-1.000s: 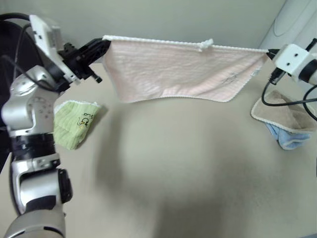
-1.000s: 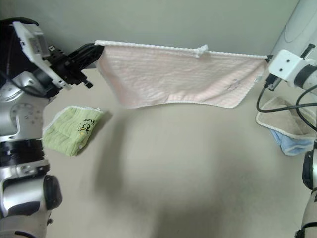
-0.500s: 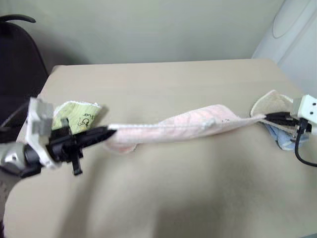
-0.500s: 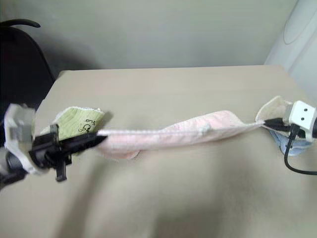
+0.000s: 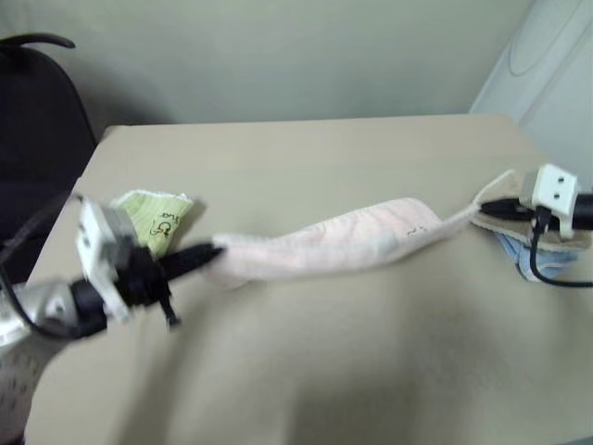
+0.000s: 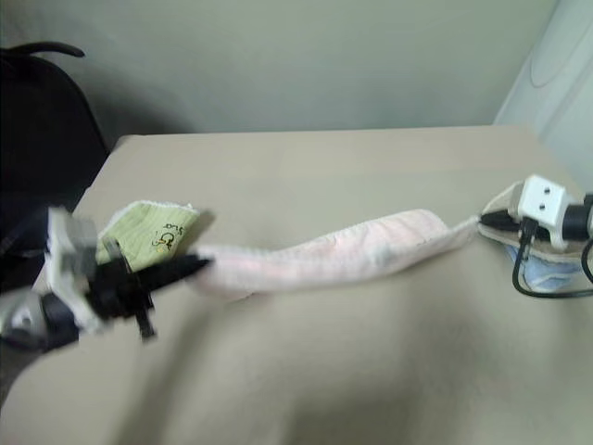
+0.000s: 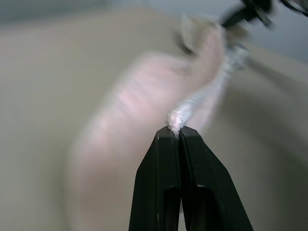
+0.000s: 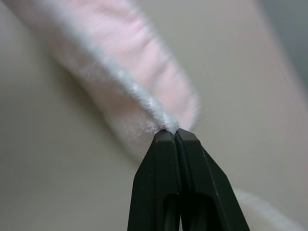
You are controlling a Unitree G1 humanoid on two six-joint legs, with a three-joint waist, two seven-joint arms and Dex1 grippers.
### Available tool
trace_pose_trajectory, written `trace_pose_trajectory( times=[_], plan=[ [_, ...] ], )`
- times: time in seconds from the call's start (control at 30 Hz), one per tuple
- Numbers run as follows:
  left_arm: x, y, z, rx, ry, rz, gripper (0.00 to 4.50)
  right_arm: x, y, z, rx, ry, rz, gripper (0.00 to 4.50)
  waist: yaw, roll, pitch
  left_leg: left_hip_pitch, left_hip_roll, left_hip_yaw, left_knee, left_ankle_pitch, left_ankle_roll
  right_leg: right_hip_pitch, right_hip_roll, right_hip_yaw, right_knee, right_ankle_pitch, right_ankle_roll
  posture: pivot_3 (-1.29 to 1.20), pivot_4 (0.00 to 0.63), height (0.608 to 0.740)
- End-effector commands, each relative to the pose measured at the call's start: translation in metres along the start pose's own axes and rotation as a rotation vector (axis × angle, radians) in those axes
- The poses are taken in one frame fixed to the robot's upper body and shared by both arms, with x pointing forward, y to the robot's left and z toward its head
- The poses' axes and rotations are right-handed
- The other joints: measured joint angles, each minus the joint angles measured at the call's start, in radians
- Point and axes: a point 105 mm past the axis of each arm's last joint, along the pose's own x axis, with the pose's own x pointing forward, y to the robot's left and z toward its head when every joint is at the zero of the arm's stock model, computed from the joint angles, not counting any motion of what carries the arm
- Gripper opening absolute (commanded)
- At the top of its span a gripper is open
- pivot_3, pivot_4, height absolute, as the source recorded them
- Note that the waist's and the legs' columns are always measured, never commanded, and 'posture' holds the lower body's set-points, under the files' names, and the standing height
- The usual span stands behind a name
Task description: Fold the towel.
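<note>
A pink towel [image 5: 334, 243] lay stretched in a long band across the middle of the frame, sagging onto the tan surface [image 5: 352, 362]. The left tool [image 5: 211, 253], lower left, was clamped tight on one whitish corner; the right tool [image 5: 484, 209], at the right edge, pinched the other. Holding both top corners likely kept the cloth spread for folding. A green towel [image 5: 153, 215] sat near the left tool.

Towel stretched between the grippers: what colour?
Pale pink towel with a whitish stitched edge, clearest in the right wrist view.
</note>
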Motion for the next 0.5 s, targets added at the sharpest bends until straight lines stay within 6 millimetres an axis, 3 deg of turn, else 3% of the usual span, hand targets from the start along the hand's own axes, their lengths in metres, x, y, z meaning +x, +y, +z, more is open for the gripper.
trace_pose_trajectory(
  times=[0.03, 0.17, 0.27, 0.4, 0.5],
  plan=[
    [0.009, 0.049, 0.031, 0.094, -0.116, 0.189, 0.01, -0.006, -0.034, 0.011, -0.107, 0.009, -0.143, 0.00, 0.000, 0.001, 0.000, 0.000, 0.000, 0.000, 0.000, 0.000, 0.000, 0.000, 0.000, 0.000, 0.000, 0.000, 0.000, 0.00, 0.150, 0.740],
    [0.014, 0.088, 0.072, 0.144, -0.244, 0.290, 0.01, -0.015, -0.068, 0.024, -0.182, 0.011, -0.288, 0.00, -0.003, 0.002, 0.001, -0.006, -0.001, -0.001, -0.001, 0.007, -0.011, -0.006, -0.001, -0.001, -0.001, 0.000, 0.000, 0.00, 0.150, 0.740],
    [0.012, 0.100, 0.089, 0.173, -0.288, 0.309, 0.01, -0.021, -0.078, 0.032, -0.199, -0.011, -0.336, 0.00, -0.003, 0.002, 0.001, -0.011, -0.002, -0.001, 0.000, 0.008, -0.013, -0.010, -0.002, -0.001, -0.001, 0.000, 0.000, 0.00, 0.150, 0.740],
    [0.008, 0.086, 0.090, 0.178, -0.278, 0.178, 0.01, -0.026, -0.071, 0.031, -0.195, -0.033, -0.298, 0.00, -0.004, 0.002, 0.001, -0.013, -0.001, -0.002, -0.001, 0.008, -0.013, -0.012, -0.002, -0.002, -0.002, 0.000, 0.000, 0.00, 0.150, 0.740],
    [-0.006, 0.054, 0.064, 0.139, -0.184, -0.014, 0.01, -0.031, -0.051, 0.025, -0.136, -0.050, -0.193, 0.00, -0.005, 0.002, 0.001, -0.016, -0.002, -0.003, 0.000, 0.009, -0.013, -0.013, -0.002, -0.003, -0.001, 0.000, 0.000, 0.00, 0.150, 0.740]
  ],
)
